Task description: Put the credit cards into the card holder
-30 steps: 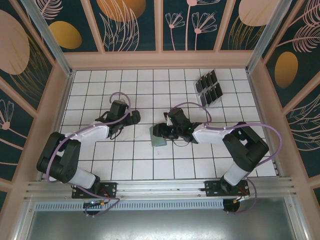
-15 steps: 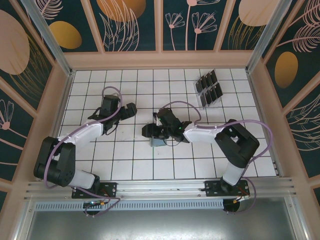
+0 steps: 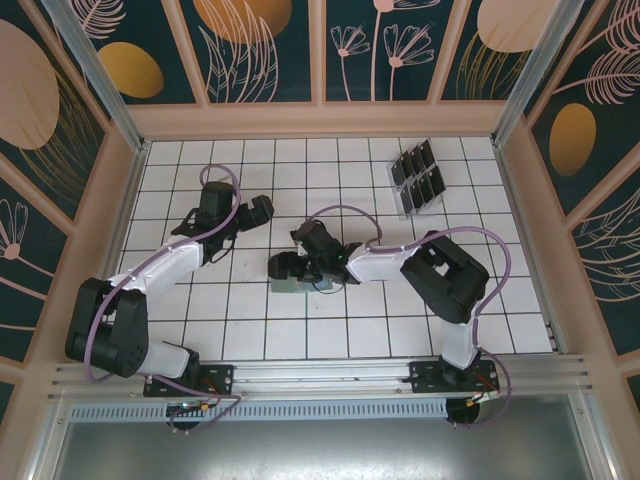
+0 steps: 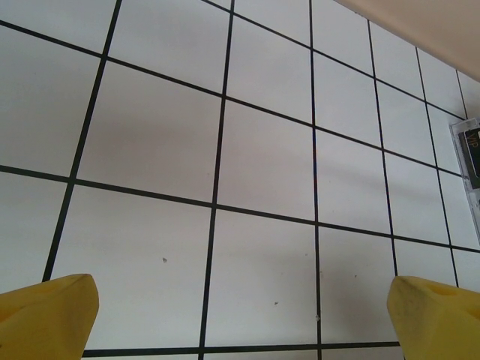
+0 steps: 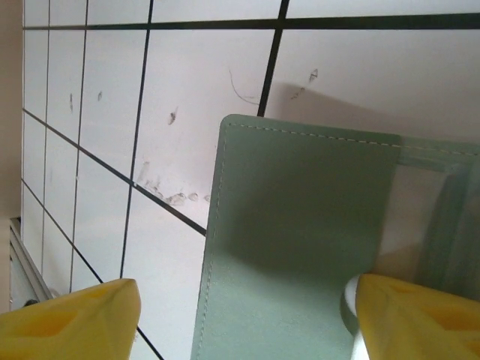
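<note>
Right gripper (image 5: 244,319) spread wide over the holder (image 5: 300,232).
The holder lies flat on the tiles (image 5: 202,90) near the middle, I think so that a card can slide in; it is matte sage-green, soft-looking, with stitched edges; the thin dark cards (image 3: 423,158) wait well apart in a clear rack (image 3: 407,209); the left gripper (image 4: 240,322) is wide, empty, over bare tile.

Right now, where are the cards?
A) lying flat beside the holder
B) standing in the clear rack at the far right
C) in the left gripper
B: the dark cards stand in the clear rack near the far right corner, well away from the green holder.
</note>
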